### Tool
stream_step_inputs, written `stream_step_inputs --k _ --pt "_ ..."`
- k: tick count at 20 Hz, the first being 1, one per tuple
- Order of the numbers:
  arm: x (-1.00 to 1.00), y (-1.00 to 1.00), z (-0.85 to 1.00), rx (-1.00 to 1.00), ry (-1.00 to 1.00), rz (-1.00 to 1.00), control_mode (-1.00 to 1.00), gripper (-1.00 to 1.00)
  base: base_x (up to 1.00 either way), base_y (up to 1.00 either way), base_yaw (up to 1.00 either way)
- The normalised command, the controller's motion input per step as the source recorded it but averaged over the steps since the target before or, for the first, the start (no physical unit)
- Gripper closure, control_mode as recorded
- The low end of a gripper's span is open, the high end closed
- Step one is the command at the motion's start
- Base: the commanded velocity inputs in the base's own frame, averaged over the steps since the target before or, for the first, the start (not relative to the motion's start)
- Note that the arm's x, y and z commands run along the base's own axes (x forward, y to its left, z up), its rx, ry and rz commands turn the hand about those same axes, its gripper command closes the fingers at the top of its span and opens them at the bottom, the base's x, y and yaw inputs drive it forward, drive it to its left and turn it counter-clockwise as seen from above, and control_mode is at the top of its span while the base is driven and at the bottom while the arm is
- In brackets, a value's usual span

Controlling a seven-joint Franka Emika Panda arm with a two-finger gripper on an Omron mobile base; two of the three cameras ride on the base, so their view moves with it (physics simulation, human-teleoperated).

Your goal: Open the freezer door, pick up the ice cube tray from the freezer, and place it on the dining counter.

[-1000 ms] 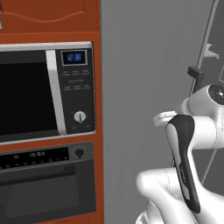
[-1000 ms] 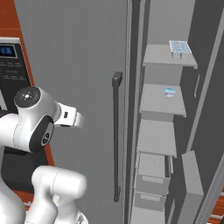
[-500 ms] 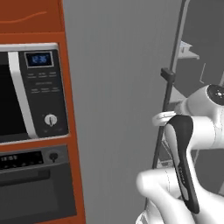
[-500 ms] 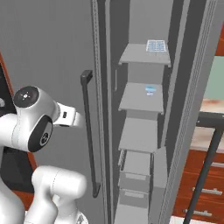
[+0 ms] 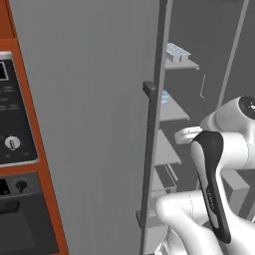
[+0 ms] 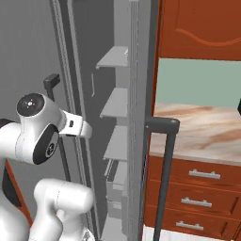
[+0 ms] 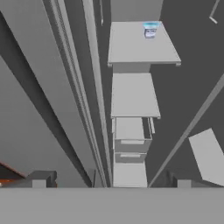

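The freezer door [image 5: 94, 124], a flat matte grey panel, stands swung open with its dark bar handle [image 5: 148, 159] at its edge. Behind it the freezer [image 6: 115, 103] shows grey shelves. The pale blue ice cube tray [image 5: 178, 52] lies on the top shelf, apart from the arm. My gripper [image 7: 111, 183] is open and holds nothing, its tips spread wide at the bottom of the hand view, looking down the shelves [image 7: 133, 94]. I cannot tell whether the marble counter [image 6: 202, 134] beside the freezer is the dining counter.
A small blue-topped item [image 7: 150, 30] stands on a lower shelf [image 5: 164, 96]. A second grey door with a dark handle [image 6: 162, 174] flanks the freezer's right side. Red-brown drawers [image 6: 197, 188] sit under the marble counter. An orange-red cabinet with oven controls [image 5: 15, 149] is at left.
The whole picture has slid left as the base drove right: the microwave partly left the view, and the freezer's inside and the marble counter came in. The gripper stayed open.
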Motion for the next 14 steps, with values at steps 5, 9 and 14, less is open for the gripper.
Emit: stream_step_inputs --k 5,9,14 --pt "0.00 0.00 0.00 0.00 0.00 0.00 1.00 -1.00 0.68 -0.34 0.00" --pt "0.00 0.00 0.00 0.00 0.00 0.00 1.00 -1.00 0.50 -0.53 0.01" --pt "0.00 0.00 0.00 0.00 0.00 0.00 1.00 -1.00 0.27 -0.33 0.00"
